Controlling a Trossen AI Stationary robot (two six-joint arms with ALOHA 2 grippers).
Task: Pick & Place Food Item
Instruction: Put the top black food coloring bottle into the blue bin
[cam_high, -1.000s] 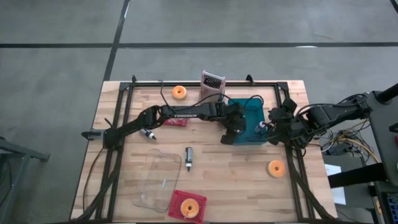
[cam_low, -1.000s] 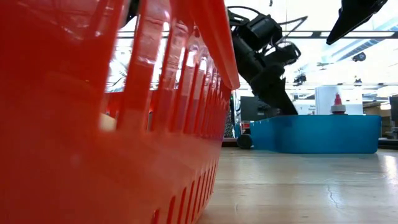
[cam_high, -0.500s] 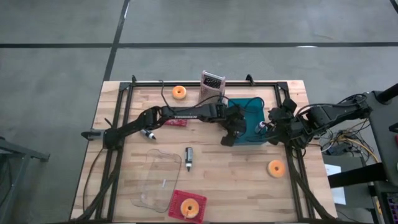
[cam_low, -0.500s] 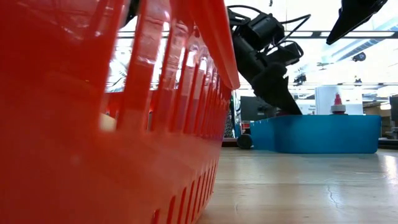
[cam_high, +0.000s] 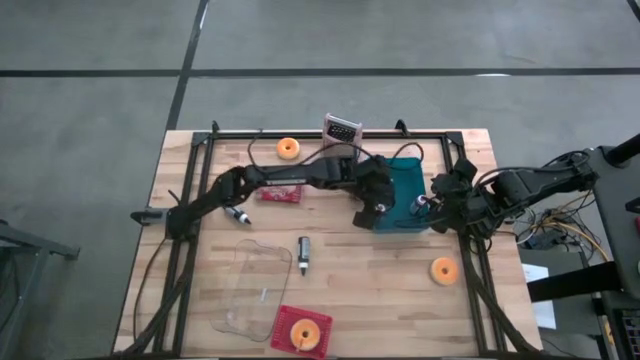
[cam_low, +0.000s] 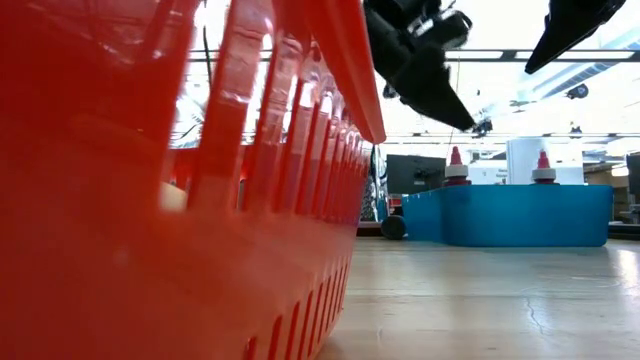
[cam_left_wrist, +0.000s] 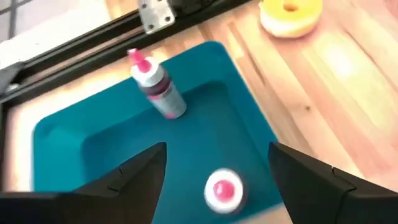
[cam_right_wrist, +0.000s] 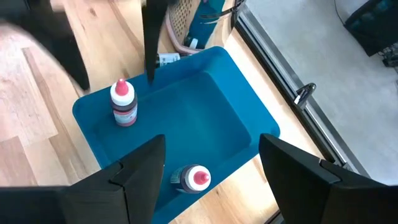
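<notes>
Here we see two small squeeze bottles with pink caps inside a teal rectangular plastic bin (cam_high: 405, 180) on the right half of the wooden table (cam_high: 200, 290). One bottle (cam_left_wrist: 159, 88) stands upright near a corner of the bin; the other bottle (cam_left_wrist: 222, 190) stands near the opposite wall, apart from the first.

The left gripper (cam_high: 368, 212) hangs above the bin's near-left edge, its jaws spread wide and holding nothing; through its wrist camera we look down between its dark fingers (cam_left_wrist: 134, 177) onto both bottles. The right gripper (cam_high: 437, 205) waits just beside the bin's right wall, its jaws also wide and empty.

Around the bin we find three orange ring-shaped doughnuts: one doughnut (cam_high: 288, 149) at the far edge of the table, one (cam_high: 443, 270) near the front right, and one (cam_high: 304, 331) lying in a small red slotted plastic basket (cam_high: 282, 324) at the front edge. A clear plastic tray (cam_high: 255, 285) lies just beside that basket, a small dark marker-like object (cam_high: 302, 252) rests at the table's centre, and a flat red packet (cam_high: 280, 194) lies beneath the left arm.
</notes>
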